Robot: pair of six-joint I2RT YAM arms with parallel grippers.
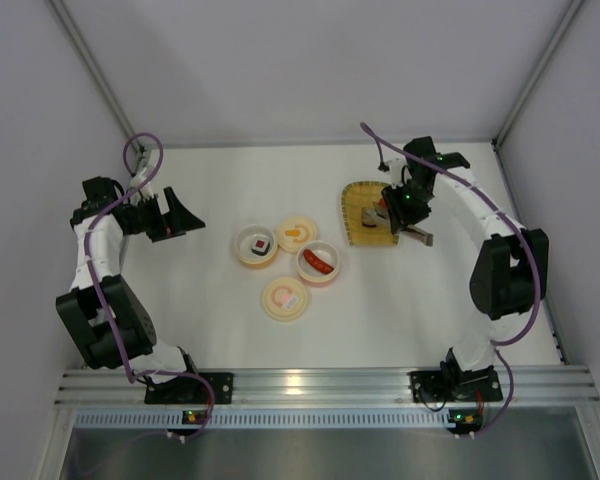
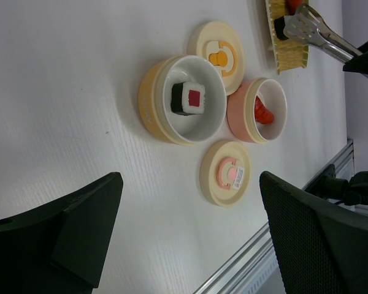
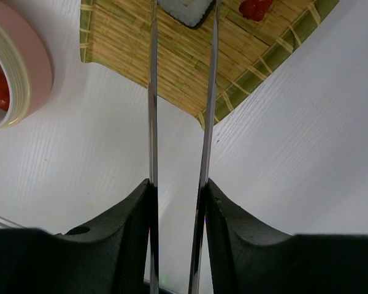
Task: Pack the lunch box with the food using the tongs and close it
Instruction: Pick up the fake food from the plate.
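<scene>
Sushi (image 2: 187,98) in yellow bowl (image 2: 150,105), sausage (image 2: 262,111) in pink bowl (image 2: 238,110) (both uncovered), right fingers (image 3: 113,242) clamping tongs (image 3: 207,141), left fingers (image 2: 67,239) wide.

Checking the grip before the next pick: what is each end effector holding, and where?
The right end effector holds the tongs, fingers squeezing both arms partway along; the left end effector holds nothing.

A white table (image 1: 230,340) sits inside a booth of plain pale grey walls (image 1: 310,60), with slim metal posts (image 1: 92,70) slanting up at its far corners. An aluminium rail (image 1: 320,385) lines the near edge, showing a soft glare.
</scene>
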